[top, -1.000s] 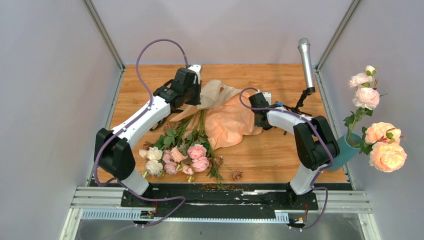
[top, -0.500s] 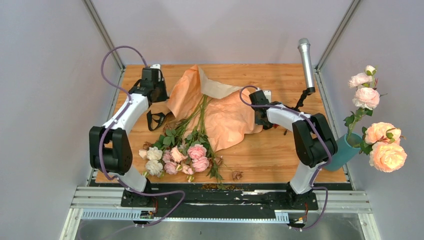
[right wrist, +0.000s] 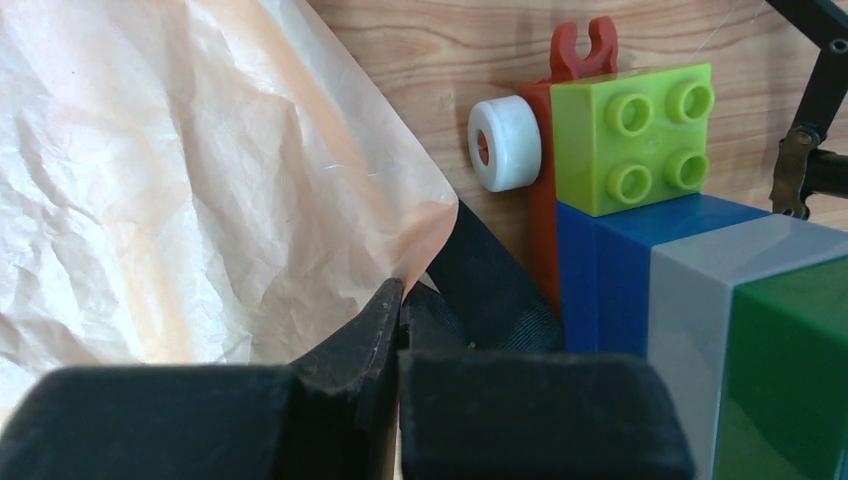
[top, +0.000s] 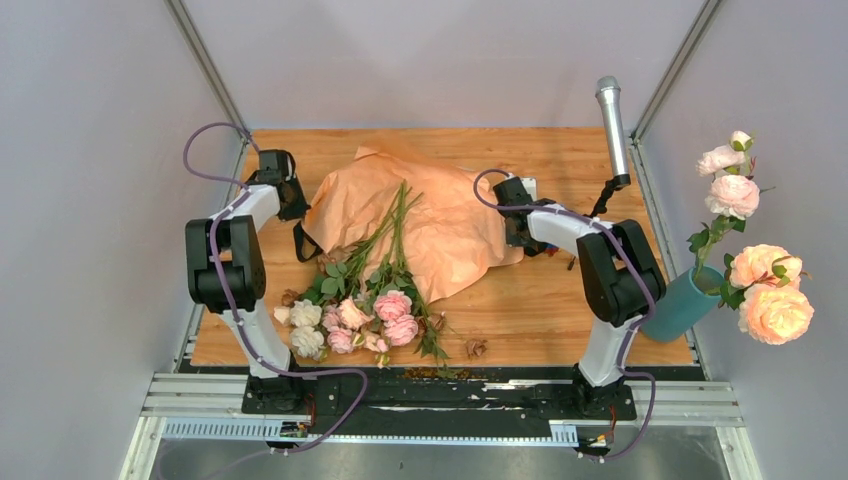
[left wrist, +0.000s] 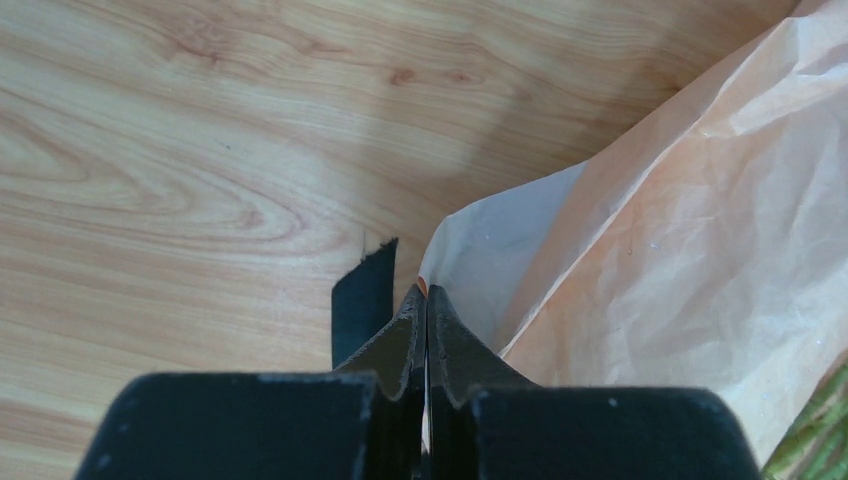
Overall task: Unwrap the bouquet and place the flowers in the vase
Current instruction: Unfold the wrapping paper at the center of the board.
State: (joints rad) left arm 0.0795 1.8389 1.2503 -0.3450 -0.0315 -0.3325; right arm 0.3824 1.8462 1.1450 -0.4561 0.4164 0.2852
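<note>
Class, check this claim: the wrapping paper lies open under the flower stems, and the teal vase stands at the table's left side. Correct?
Not quite. The top view shows the vase at the right side of the table, not the left. The wrapping paper does lie open under the stems of the flowers.

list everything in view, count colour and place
wrapping paper: one, peach-tan, spread mid-table
flowers: one loose bunch, pink and cream, partly on the paper
ribbon: one, black, by the paper's left edge
vase: one, teal, table's right edge
large roses: several, peach and pink, in the vase
microphone: one, silver, black stand, far right
toy blocks: one stack, green, blue, grey, red, by right gripper
table: one, light wood
left gripper: black, shut on paper's left edge
right gripper: black, shut on paper's right edge
</note>
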